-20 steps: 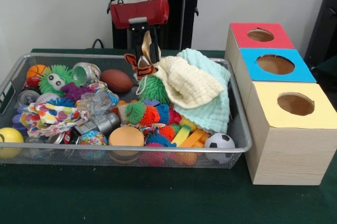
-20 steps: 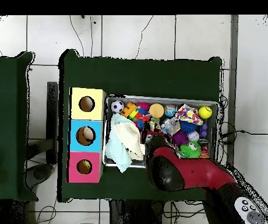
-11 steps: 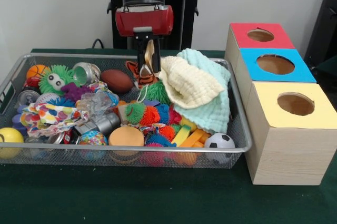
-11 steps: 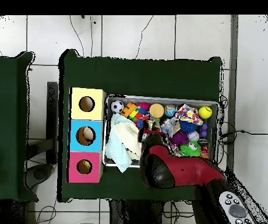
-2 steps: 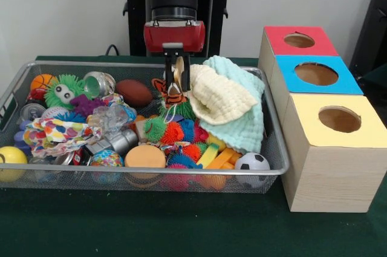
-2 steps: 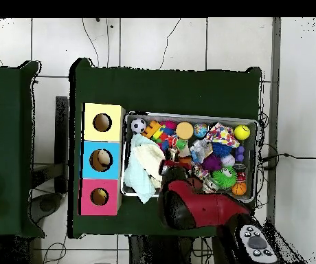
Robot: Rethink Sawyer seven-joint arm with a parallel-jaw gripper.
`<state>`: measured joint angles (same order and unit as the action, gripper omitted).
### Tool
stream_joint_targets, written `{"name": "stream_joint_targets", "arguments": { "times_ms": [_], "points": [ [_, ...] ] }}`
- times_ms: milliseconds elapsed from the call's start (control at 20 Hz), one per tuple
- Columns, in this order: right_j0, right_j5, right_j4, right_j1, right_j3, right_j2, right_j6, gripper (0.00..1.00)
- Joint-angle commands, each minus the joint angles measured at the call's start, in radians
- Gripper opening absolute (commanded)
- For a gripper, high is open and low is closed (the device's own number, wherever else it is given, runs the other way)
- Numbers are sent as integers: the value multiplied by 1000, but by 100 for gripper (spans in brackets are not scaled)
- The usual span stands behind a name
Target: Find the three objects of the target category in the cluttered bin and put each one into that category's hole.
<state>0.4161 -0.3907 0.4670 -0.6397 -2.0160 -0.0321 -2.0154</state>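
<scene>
Orange striped toy (image 5: pixel 173 91) hangs (perhaps a tiger) above bin (image 5: pixel 275 148).

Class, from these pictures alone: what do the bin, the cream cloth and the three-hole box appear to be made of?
Bin: metal wire mesh, silvery, since you see through its walls. Cream cloth: soft textile with a waffle-like weave; it folds and drapes. Box: probably light wood or wood-look board, showing grain on its sides, with matte coloured tops.

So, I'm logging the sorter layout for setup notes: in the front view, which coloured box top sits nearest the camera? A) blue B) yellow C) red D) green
B: the yellow box top is lowest and closest, with the blue top behind it and the red top farthest back.
</scene>
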Motion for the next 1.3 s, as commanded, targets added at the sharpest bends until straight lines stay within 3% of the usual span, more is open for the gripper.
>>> {"name": "stream_joint_targets", "arguments": {
  "times_ms": [50, 250, 450, 600, 650, 1300],
  "points": [
    [-99, -166, -110, 79, -58, 152, -148, 0],
    [-136, -249, -146, 126, -72, 177, -154, 0],
    [-152, -272, -157, 136, -72, 191, -149, 0],
    [-149, -261, -126, 129, -61, 187, -134, 0],
    [-148, -257, -115, 127, -58, 185, -129, 100],
    [-109, -216, -53, 84, -40, 135, -133, 100]
  ]
}}
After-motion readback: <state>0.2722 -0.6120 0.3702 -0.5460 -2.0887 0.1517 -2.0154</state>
